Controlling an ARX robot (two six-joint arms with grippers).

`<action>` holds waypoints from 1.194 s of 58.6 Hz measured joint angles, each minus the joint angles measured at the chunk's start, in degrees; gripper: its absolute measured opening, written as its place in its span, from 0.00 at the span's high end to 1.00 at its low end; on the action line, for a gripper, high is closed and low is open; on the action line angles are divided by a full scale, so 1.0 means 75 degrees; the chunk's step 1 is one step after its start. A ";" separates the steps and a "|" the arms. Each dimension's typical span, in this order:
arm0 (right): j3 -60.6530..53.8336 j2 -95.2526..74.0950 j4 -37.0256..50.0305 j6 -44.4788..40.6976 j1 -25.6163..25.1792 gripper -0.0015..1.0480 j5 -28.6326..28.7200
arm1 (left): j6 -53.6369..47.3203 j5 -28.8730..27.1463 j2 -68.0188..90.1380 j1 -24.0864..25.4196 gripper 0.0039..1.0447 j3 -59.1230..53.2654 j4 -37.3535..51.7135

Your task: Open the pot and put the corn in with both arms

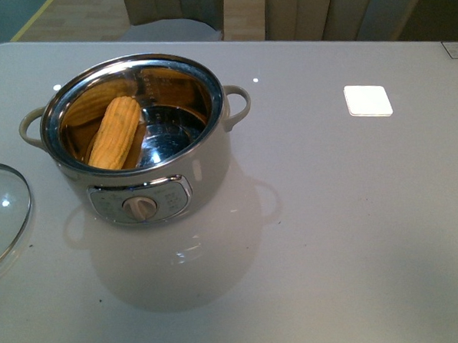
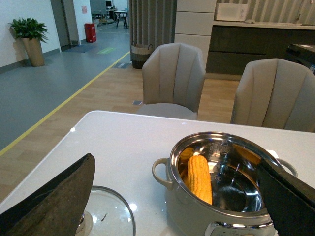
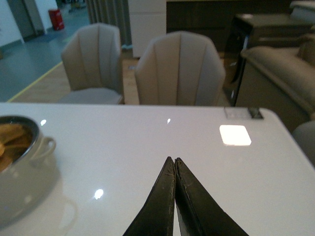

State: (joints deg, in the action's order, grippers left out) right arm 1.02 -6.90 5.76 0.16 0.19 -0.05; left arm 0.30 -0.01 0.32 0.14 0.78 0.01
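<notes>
Now pot [image 1: 156,171] stands uncovered on white bench [image 1: 355,234], dial panel facing robot. Corn [image 1: 115,132] lies inside pot, leaning against steel wall on robot's left side. Glass lid [image 1: 2,210] flat on bench just left of pot, apart from it. Left gripper [image 2: 172,196] fingers [image 2: 54,196] spread wide, empty. Right gripper [image 3: 174,169] fingers pressed together, holding nothing, above bare bench right of pot.
</notes>
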 joint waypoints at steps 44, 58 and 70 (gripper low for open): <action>0.0000 0.0871 -0.0749 0.0000 0.0000 0.07 -0.0003 | -0.0003 0.0000 0.0000 0.0000 0.06 0.0000 0.0000; 0.0000 0.0871 -0.0749 0.0000 0.0000 0.08 -0.0003 | -0.0003 0.0000 0.0000 0.0000 0.06 0.0000 0.0000; 0.0000 0.0871 -0.0749 0.0000 0.0000 0.08 -0.0003 | -0.0003 0.0000 -0.0003 0.0000 0.06 0.0000 0.0000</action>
State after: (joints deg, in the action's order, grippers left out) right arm 1.02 -0.36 0.14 0.16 0.19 -0.08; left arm 0.27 -0.01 0.30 0.14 0.78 0.01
